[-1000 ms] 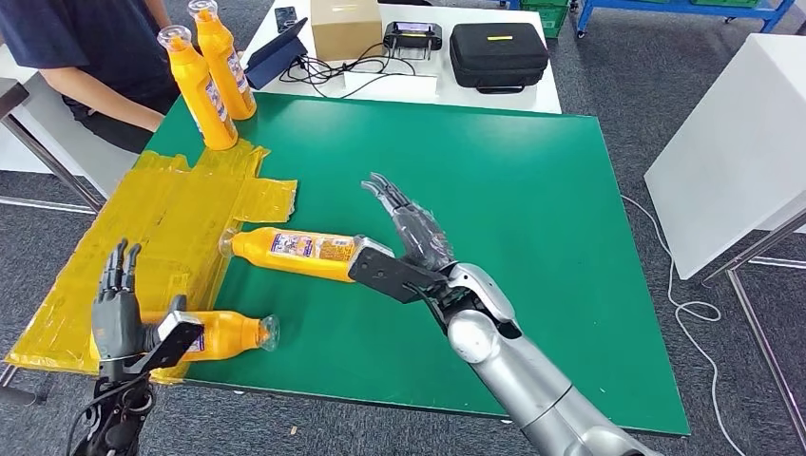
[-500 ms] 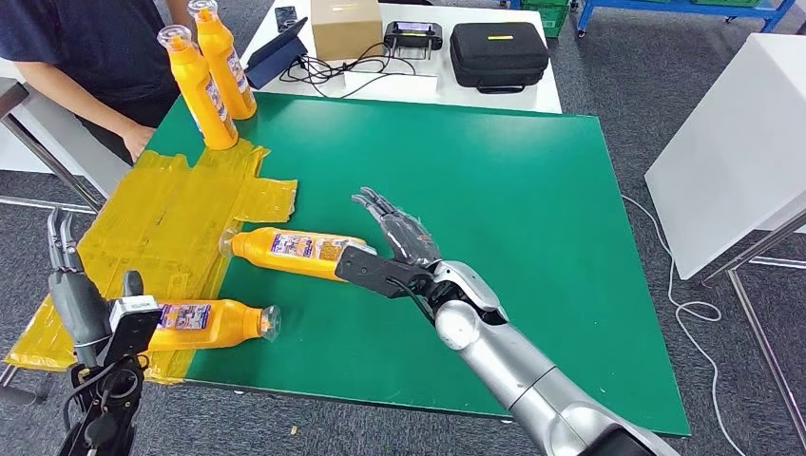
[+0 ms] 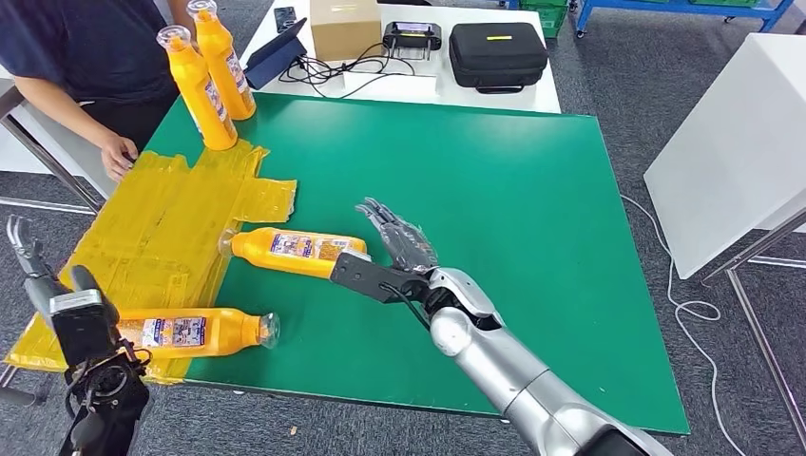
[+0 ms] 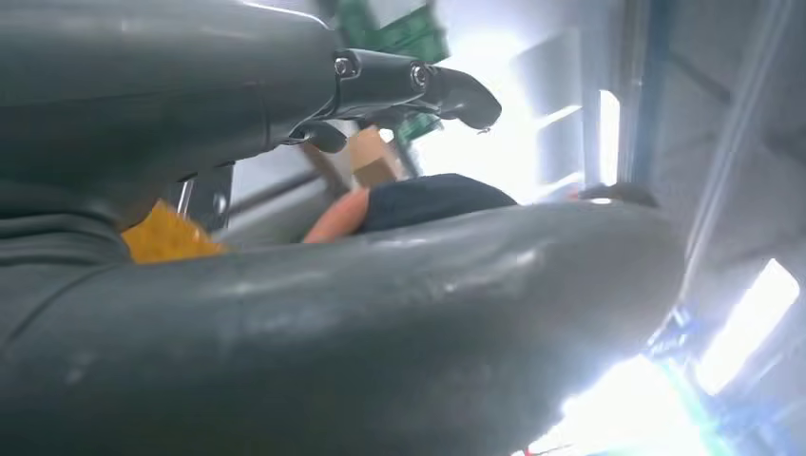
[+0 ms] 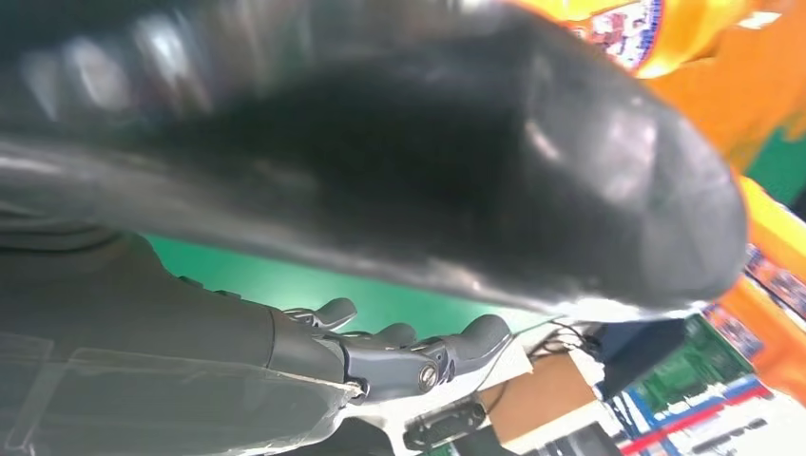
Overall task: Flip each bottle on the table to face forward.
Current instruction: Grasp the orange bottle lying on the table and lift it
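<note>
On the green tabletop (image 3: pixel 532 218), 2 bottles are lying flat and 2 standing bottles (image 3: pixel 209 76) are sitting at the far left corner. Right hand (image 3: pixel 394 252) is sitting above the base of the middle bottle (image 3: pixel 295 252), fingers spread, gripping nothing. Left hand (image 3: pixel 57 294) is hanging off the tabletop edge beside the near bottle (image 3: pixel 195 332), fingers apart, holding nothing. Step looks like approaching the middle bottle; next move is calling for closing around its body and turning it.

Right hand (image 3: pixel 399 249) fingers spread, bare green table mat (image 3: pixel 532 209) beyond the fingertips, lying orange bottle (image 3: pixel 295 252) below its thumb side, two upright bottles (image 3: pixel 207 76) and a person's hand (image 3: pixel 119 157) well beyond.
</note>
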You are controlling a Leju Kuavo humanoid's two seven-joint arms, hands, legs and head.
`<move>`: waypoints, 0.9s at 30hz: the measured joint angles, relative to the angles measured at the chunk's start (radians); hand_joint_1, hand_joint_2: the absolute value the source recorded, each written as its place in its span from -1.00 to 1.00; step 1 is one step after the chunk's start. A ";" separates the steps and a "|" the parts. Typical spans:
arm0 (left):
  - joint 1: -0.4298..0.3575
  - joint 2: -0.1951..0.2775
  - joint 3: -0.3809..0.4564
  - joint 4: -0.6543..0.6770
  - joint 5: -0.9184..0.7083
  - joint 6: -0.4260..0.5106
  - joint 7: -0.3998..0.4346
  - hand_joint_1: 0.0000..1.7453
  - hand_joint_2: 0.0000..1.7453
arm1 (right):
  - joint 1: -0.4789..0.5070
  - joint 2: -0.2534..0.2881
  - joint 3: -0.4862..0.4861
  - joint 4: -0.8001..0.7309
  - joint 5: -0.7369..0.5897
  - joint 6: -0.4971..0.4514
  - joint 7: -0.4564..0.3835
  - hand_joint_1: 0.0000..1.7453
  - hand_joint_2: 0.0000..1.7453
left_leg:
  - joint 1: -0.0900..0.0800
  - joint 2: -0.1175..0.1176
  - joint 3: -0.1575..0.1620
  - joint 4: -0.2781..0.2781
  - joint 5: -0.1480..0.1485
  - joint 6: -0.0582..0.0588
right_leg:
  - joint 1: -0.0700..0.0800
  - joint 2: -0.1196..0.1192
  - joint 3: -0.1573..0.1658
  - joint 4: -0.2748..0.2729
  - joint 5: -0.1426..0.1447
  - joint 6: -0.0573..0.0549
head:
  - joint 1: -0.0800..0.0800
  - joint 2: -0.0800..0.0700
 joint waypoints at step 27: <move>0.048 -0.090 -0.080 -0.266 -0.031 -0.128 0.023 -1.00 -1.00 | -0.147 0.175 0.030 0.308 0.159 -0.011 0.126 -1.00 -1.00 | 0.000 0.000 -0.001 0.000 0.000 0.000 | 0.000 0.000 -0.001 0.000 0.000 0.000 | 0.000 0.000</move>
